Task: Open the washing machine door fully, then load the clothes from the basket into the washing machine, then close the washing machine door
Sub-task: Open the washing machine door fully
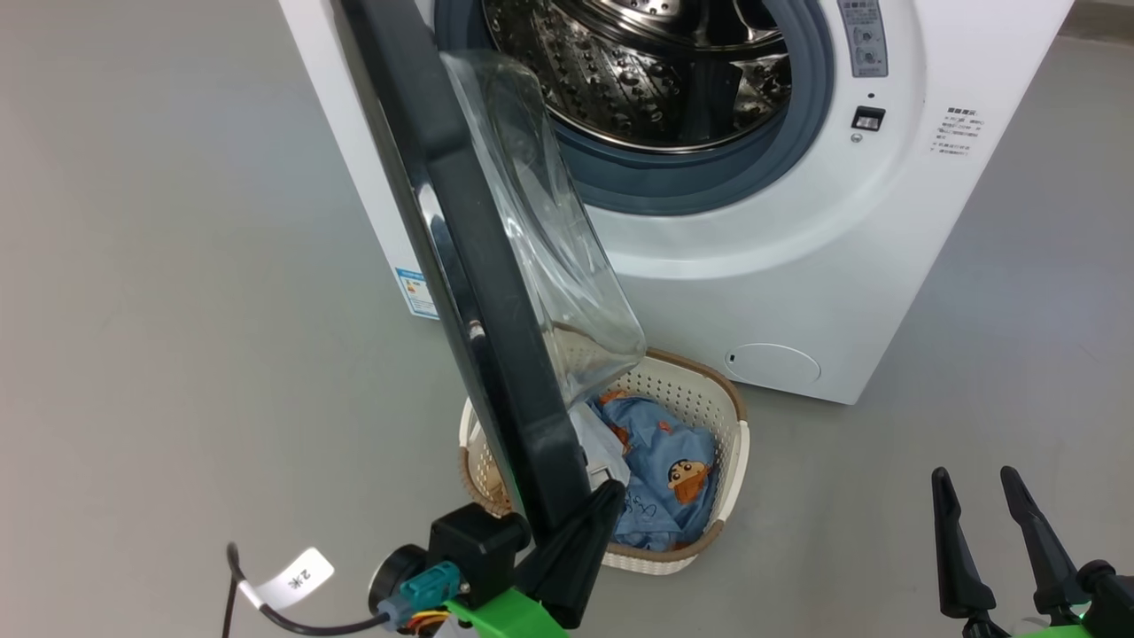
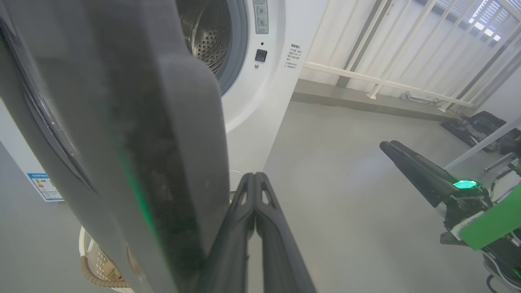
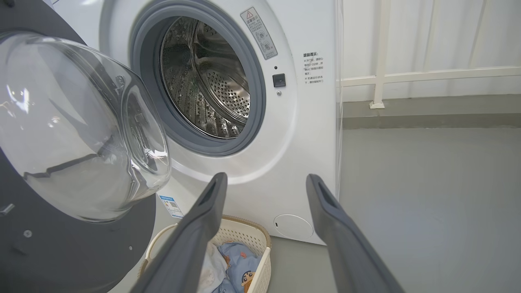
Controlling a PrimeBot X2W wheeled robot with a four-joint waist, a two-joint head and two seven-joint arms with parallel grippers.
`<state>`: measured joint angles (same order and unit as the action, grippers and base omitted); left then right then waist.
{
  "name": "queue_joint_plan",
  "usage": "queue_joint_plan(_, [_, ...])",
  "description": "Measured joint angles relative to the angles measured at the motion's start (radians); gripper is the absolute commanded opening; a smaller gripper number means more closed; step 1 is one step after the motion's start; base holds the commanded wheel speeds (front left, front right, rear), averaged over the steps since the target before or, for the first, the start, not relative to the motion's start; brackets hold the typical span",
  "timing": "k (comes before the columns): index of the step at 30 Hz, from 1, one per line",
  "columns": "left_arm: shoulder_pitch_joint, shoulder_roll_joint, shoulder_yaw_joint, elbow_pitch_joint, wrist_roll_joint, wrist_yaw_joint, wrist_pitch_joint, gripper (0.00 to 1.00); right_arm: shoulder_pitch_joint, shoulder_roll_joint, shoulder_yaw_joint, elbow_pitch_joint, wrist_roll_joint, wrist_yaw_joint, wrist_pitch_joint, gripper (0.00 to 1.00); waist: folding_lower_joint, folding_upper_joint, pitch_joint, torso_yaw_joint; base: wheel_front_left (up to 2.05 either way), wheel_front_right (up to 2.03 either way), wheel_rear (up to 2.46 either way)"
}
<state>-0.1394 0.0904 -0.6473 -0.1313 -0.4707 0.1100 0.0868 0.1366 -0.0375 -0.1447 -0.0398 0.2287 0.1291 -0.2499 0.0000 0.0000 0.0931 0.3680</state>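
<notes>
one glossy black-rimmed, glass-bowled door [image 1: 469,266]

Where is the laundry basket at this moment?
Head view, lower centre: the basket sits on the floor before the washing machine, its left part hidden behind the open door.

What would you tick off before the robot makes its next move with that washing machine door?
1. Washing machine door fully open: not ok, it stands only partway out, above the basket.
2. Left hand shut, its fingers at the door's edge: ok.
3. Right hand open and holding nothing: ok.
4. Clothes lying in the basket: ok.
5. Drum ready for loading: ok, no clothes in the part that shows.
6. Door will pass over the basket without catching it: cannot tell.
</notes>
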Motion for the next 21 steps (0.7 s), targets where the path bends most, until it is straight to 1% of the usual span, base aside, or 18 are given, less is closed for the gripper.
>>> queue_joint_plan(8, [0.000,0.004,-0.002,0.001,0.001,0.011,0.000,0.00,0.000,0.000,0.002,0.002,0.000,0.000,0.000,1.00,0.0000,0.0000,-0.005,0.002,0.00,0.00,0.00])
queue_joint_plan(17, [0.000,0.004,-0.002,0.010,0.012,0.035,-0.018,0.00,0.000,0.000,0.001,0.002,0.000,0.000,0.000,1.00,0.0000,0.0000,-0.007,-0.002,0.00,0.00,0.00])
queue_joint_plan(21, [0.000,0.004,-0.002,0.010,0.017,0.035,-0.018,0.00,0.000,0.000,0.000,0.002,0.000,0.000,0.000,1.00,0.0000,0.0000,-0.006,0.002,0.00,0.00,0.00])
